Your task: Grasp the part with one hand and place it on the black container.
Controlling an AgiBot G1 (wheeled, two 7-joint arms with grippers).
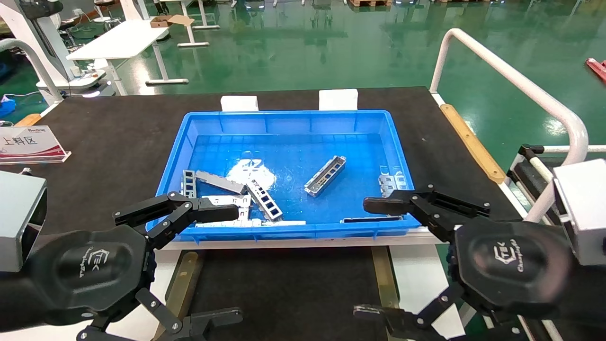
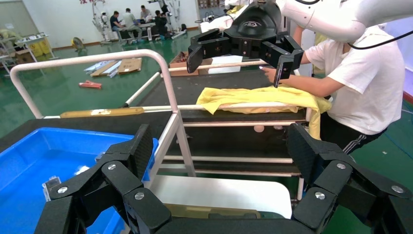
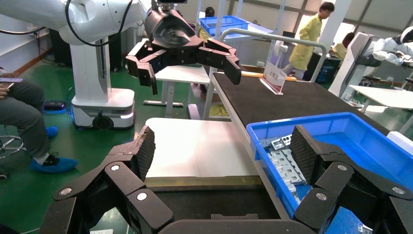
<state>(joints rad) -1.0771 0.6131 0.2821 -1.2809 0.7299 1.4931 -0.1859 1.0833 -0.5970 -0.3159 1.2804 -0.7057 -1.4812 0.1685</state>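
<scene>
The part (image 1: 325, 175), a narrow silver channel bracket, lies slanted on the floor of the blue crate (image 1: 289, 115), right of centre. The black container (image 1: 284, 289) lies in front of the crate between two brass strips (image 1: 182, 284); it also shows in the right wrist view (image 3: 209, 202). My left gripper (image 1: 227, 265) is open and empty, hovering over the container's left side by the crate's near-left corner. My right gripper (image 1: 369, 258) is open and empty over the container's right side. Each wrist view shows its own gripper, left (image 2: 221, 151) and right (image 3: 221, 151), with the jaws spread wide.
Flat perforated silver plates (image 1: 227, 189) lie in the crate's near-left part, and more plates (image 1: 393, 182) by its right wall. A white tube rail (image 1: 511, 76) stands at the right. A sign (image 1: 28, 144) sits on the black mat at the left. A person (image 2: 360, 83) stands beyond the rail.
</scene>
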